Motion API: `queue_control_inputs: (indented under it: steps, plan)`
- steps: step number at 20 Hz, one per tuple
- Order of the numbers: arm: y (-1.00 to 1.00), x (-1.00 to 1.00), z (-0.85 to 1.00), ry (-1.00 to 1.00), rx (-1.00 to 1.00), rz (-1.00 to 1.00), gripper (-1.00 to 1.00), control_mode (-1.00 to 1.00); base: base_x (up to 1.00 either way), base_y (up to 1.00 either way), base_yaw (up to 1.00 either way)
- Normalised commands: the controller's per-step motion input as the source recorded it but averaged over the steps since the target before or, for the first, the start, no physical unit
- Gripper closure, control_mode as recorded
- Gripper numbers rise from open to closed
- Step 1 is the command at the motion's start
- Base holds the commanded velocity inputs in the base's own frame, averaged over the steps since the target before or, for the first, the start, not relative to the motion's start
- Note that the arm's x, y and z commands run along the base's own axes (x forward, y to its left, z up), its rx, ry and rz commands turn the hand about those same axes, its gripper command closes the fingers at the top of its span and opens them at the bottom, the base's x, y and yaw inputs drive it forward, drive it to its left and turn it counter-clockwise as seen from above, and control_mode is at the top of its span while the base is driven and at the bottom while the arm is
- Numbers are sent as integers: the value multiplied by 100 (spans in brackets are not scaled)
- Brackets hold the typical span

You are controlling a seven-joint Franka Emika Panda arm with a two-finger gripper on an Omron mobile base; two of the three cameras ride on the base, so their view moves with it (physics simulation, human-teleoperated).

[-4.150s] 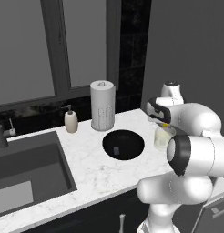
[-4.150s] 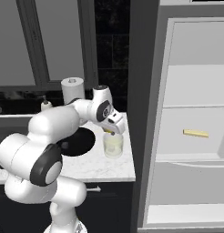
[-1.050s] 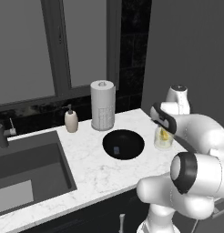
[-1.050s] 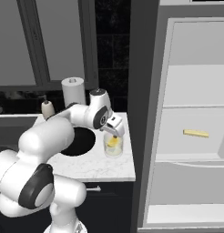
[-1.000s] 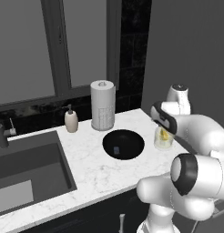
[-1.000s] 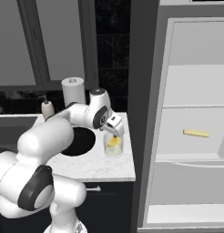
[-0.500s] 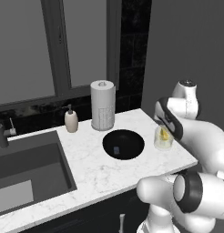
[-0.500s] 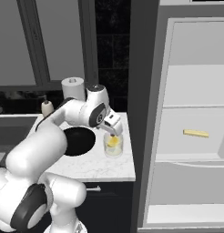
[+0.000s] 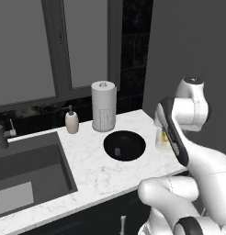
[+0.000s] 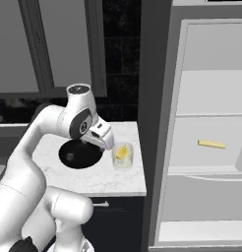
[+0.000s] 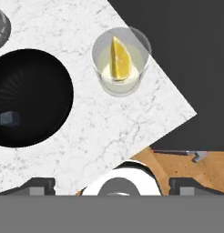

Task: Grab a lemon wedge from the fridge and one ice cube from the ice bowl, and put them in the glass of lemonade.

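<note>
The glass of lemonade [image 11: 118, 61] stands near the counter's right corner, and a yellow lemon wedge [image 11: 119, 57] rests inside it. To its left is the black ice bowl [image 11: 36, 73] with one ice cube [image 11: 9, 118] on its bottom. My gripper [image 11: 113, 186] hangs open and empty above the counter, between bowl and glass. In the right base view the gripper [image 10: 107, 142] sits just left of and above the glass [image 10: 123, 156], with the bowl [image 10: 86, 156] below it. The fridge [image 10: 201, 98] stands open on the right.
A yellow piece [image 10: 211, 144] lies on a fridge shelf. Behind the ice bowl [image 9: 131, 137] stand a paper-towel roll [image 9: 104, 112] and a soap bottle [image 9: 71, 123]. The sink [image 9: 27, 170] takes the counter's left. The counter edge is just right of the glass.
The lemon wedge now lies in the glass; 4.2 s ago it was not there. Over the last second the arm has lifted the open gripper a little above the glass.
</note>
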Motion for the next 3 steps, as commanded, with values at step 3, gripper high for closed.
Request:
queue_control_inputs:
  steps: [3]
  plan:
    - [25,-99,55,13,1,9,-100,-100,0,0,0]
